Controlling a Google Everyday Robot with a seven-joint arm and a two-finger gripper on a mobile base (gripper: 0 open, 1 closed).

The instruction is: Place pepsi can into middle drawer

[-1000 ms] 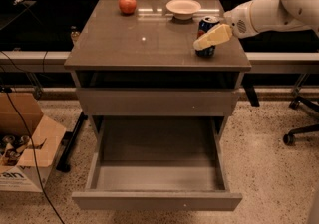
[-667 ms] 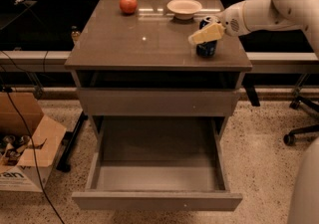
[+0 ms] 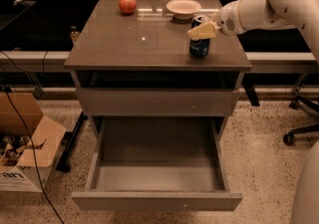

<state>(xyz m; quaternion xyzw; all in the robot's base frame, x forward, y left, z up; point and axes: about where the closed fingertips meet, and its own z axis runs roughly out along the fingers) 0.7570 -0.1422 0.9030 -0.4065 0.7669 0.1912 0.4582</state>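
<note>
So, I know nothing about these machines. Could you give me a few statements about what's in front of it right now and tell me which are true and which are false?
1. The pepsi can stands upright on the cabinet top. True.
2. The apple lies inside the pulled-out middle drawer. False: it sits at the back of the cabinet top, and nothing shows inside that drawer.
3. The tool is at the can's upper part, reaching in from the right. True.
4. The white bowl sits in front of the can, at the front edge. False: it is behind the can, near the back edge, to the right of the apple.
</note>
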